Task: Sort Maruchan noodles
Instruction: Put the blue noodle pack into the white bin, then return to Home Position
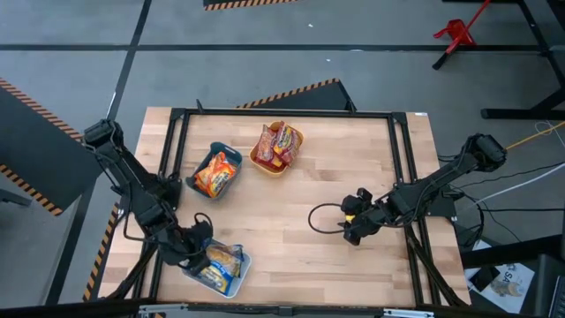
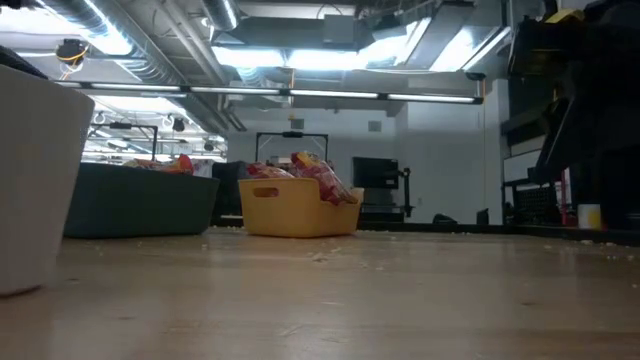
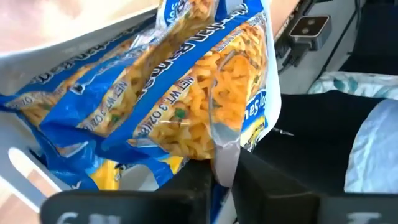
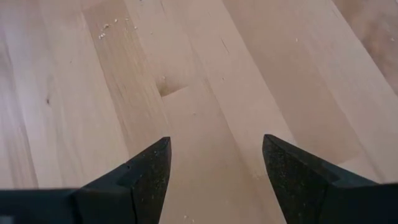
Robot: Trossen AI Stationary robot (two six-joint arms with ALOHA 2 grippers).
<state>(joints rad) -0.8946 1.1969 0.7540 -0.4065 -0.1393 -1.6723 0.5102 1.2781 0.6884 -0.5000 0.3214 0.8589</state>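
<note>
Left pincer clamped on blue-and-yellow crinkly plastic noodle packet over white plastic tray; right pincer apart above wooden worktop.

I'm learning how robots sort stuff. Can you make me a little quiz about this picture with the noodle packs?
1. True or false: the right gripper is holding a noodle packet.
2. Which tray holds the blue-and-yellow packets? A) teal tray B) white tray C) orange tray
3. Fill in: the left gripper pinches the edge of a ___ packet.

Key:
1. False. It hangs open over bare table.
2. B, the white tray. The teal tray holds orange packets; the orange tray holds red ones.
3. Blue-and-yellow.
</note>
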